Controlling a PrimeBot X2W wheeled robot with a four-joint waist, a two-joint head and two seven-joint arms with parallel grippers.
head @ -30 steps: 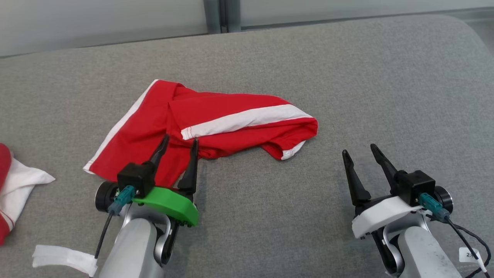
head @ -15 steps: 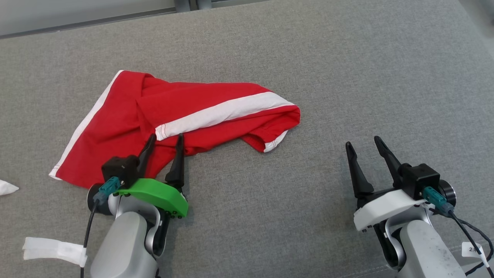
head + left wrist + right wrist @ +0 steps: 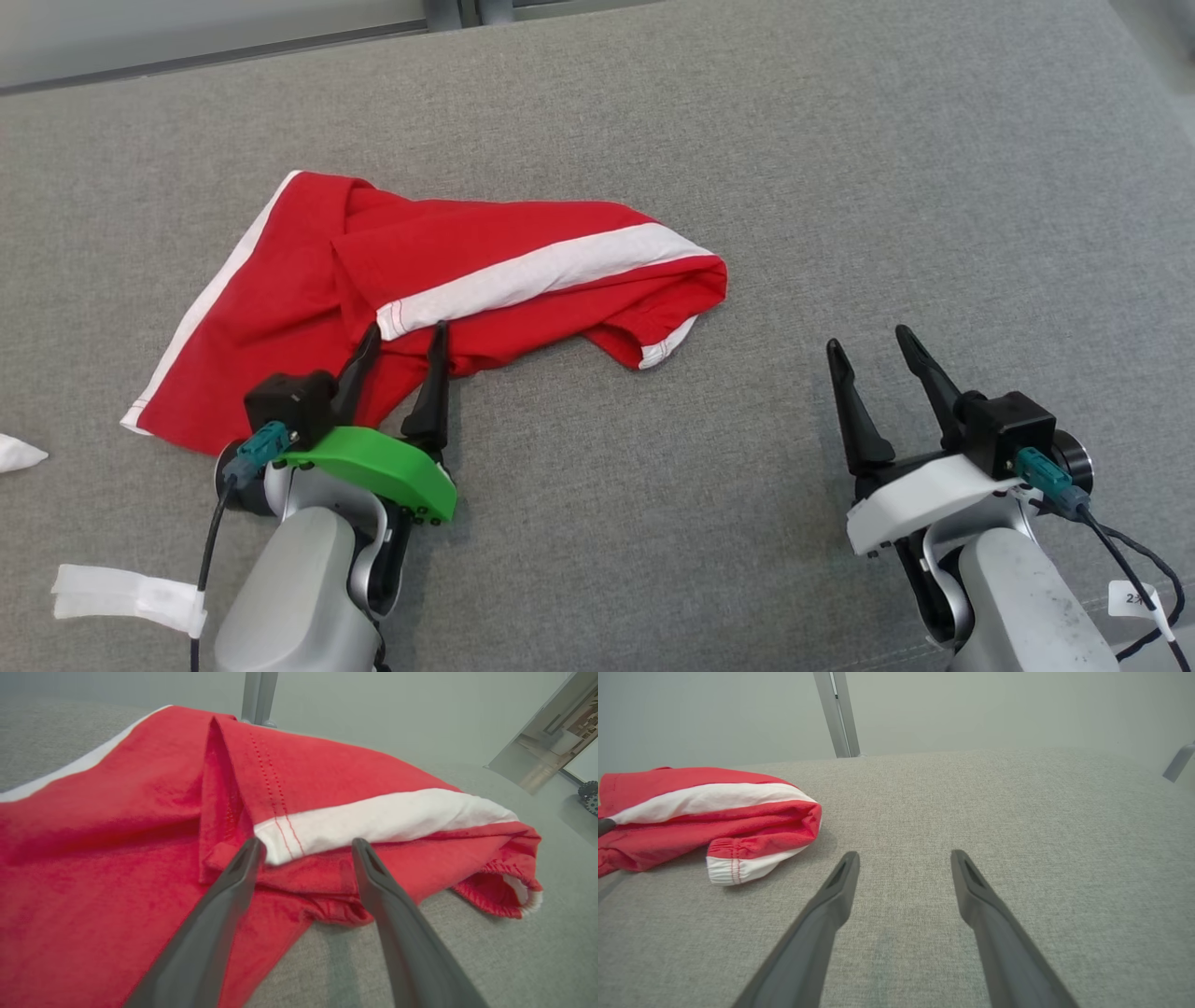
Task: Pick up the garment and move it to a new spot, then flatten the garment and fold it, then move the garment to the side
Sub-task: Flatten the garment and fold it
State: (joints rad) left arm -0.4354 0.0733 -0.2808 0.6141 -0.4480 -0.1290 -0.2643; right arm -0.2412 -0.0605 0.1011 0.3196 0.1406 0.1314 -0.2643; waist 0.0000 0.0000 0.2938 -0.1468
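A red garment (image 3: pixel 439 280) with white stripes lies crumpled on the grey upholstered surface (image 3: pixel 840 187). My left gripper (image 3: pixel 406 331) is open at the garment's near edge, its fingertips over the folded cloth. Seen from the left wrist, that gripper (image 3: pixel 308 844) straddles the end of a white stripe on the garment (image 3: pixel 327 779), gripping nothing. To the right of the garment my right gripper (image 3: pixel 868 341) stands open over bare fabric. In the right wrist view the right gripper (image 3: pixel 903 856) holds nothing, and the garment (image 3: pixel 700 812) lies at the left.
The corner of a white cloth (image 3: pixel 17 453) shows at the left edge. White tape (image 3: pixel 126 597) wraps the left arm's cable. A wall with a metal post (image 3: pixel 457 11) runs behind the surface. Open grey surface stretches to the right and behind the garment.
The head camera shifted a second ago, sliding the whole scene left; the red and white cloth at the left is mostly out of frame. Both grippers stay open and nearly still.
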